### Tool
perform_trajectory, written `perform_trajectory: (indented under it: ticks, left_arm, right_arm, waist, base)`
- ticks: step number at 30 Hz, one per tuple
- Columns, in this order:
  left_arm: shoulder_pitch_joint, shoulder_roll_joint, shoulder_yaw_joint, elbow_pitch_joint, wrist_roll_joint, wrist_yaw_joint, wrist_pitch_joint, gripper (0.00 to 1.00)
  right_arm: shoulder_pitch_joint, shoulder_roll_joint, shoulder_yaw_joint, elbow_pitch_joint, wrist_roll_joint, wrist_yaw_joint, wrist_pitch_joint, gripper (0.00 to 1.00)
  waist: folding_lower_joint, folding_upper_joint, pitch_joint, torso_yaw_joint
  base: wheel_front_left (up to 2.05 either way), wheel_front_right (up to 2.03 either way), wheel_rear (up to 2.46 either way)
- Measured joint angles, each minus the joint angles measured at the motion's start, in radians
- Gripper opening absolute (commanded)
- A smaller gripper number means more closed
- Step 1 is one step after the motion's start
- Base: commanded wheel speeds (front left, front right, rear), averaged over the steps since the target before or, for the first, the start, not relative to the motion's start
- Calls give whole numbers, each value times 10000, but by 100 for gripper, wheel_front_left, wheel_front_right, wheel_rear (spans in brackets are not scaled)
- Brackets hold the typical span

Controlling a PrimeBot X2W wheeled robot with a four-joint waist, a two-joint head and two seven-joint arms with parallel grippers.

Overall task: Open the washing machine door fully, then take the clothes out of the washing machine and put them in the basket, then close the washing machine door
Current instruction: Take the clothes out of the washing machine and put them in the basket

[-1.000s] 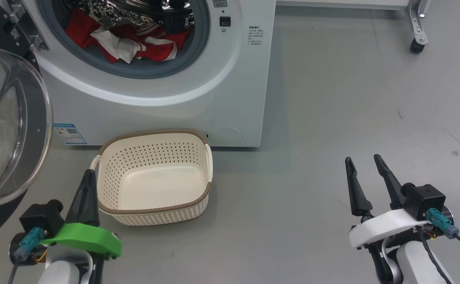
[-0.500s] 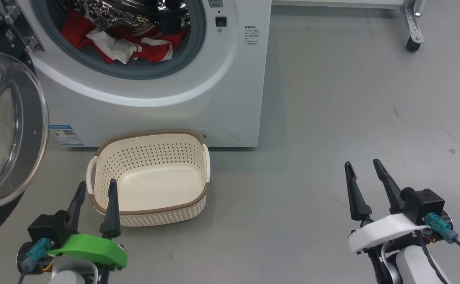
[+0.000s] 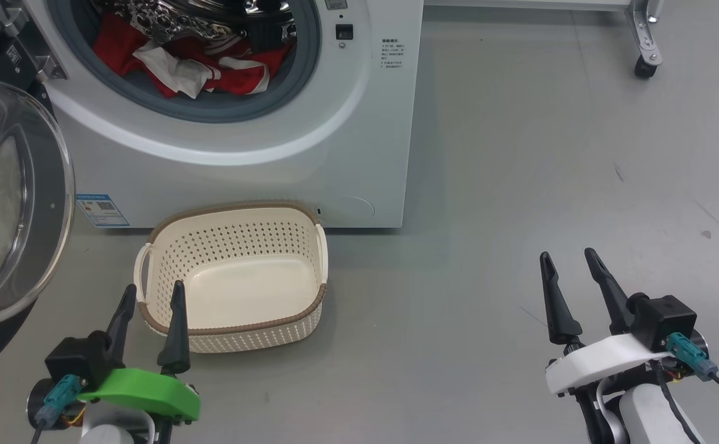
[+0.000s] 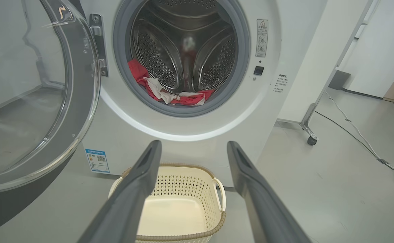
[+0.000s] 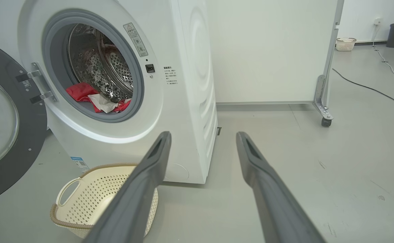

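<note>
My left end effector (image 3: 154, 285) sits low over the near left of the floor (image 3: 520, 185), its two dark fingers spread wide and gripping nothing. They point up and away from me at the near left corner of the basket (image 3: 254, 336). The tips overlap its brown rim in the head view, though I cannot tell whether they touch. Behind them my wrist wears a green bracket (image 3: 143, 385). My right end effector (image 3: 566, 253) rests well apart at the near right, fingers just as wide and unloaded, leaning slightly left above a white bracket (image 3: 600, 357). The basket stands on the floor just in front of the washing machine (image 3: 242, 179), close to its blue label (image 3: 102, 210). The washing machine door (image 3: 14, 203) hangs open at the far left, glass bowl bulging toward me. The clothes (image 3: 236, 77), red with white, lie at the bottom of the steel drum (image 4: 170, 50), against the grey gasket (image 3: 211, 114).
</note>
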Motion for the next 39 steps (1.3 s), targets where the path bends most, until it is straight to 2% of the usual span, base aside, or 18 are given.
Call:
perform_trajectory:
  ticks: [39]
  left_arm:
    - [0, -38, 46, -59, 46, -86, -4, 100]
  right_arm:
    - [0, 81, -125, -113, -73, 0, 0, 100]
  waist:
    - [0, 0, 63, 20]
  base:
    - [0, 0, 0]
